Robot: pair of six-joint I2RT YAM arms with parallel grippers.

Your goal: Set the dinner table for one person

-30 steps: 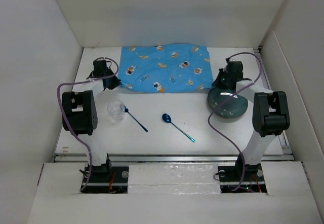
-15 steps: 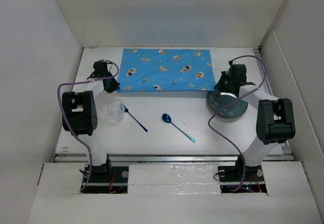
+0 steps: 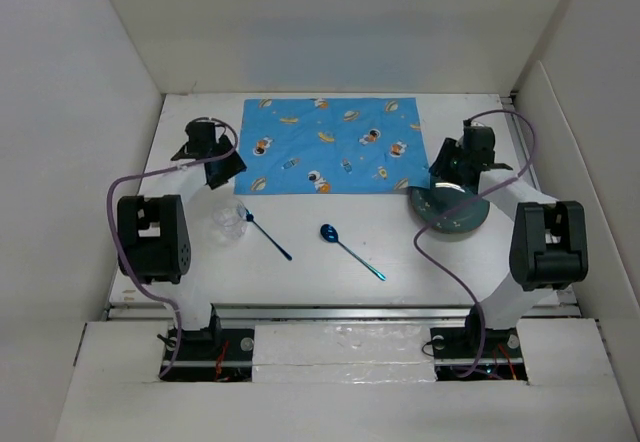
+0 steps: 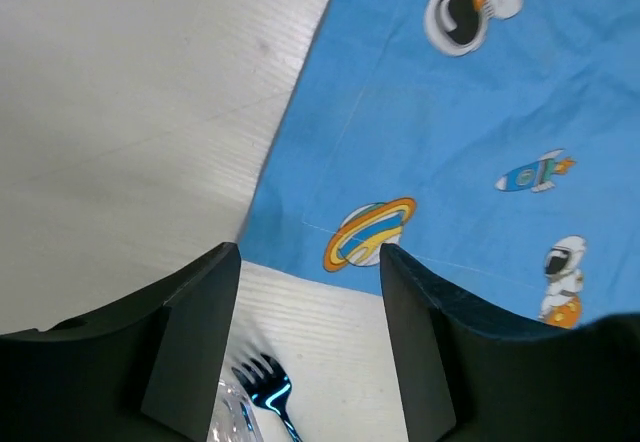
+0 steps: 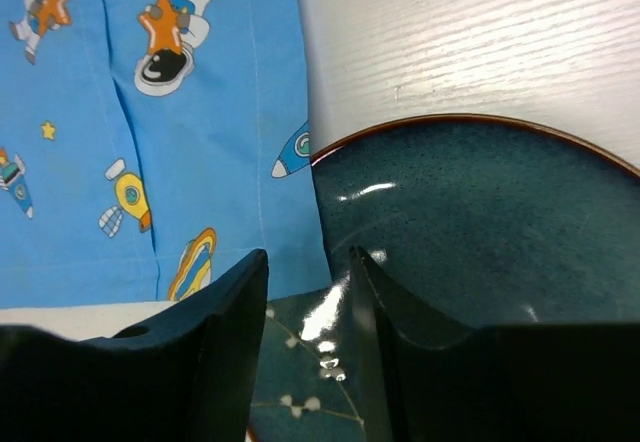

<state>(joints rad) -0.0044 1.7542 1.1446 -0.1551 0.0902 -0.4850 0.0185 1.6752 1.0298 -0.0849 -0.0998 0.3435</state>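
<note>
Top view: blue placemat, rumpled a second ago, now lies flat and square at upper centre of white desk. Cup, fork, spoon and plate sit below it, unplaced.
Left wrist view: left gripper spread, empty, over mat's lower-left corner.
Right wrist view: right gripper parted, holding nothing, above plate rim and mat edge.
Mat looks laid; dishes likely next.

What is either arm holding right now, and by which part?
Nothing. The left gripper and right gripper both hang with fingers apart by the placemat, which lies flat on the dinner table.
</note>
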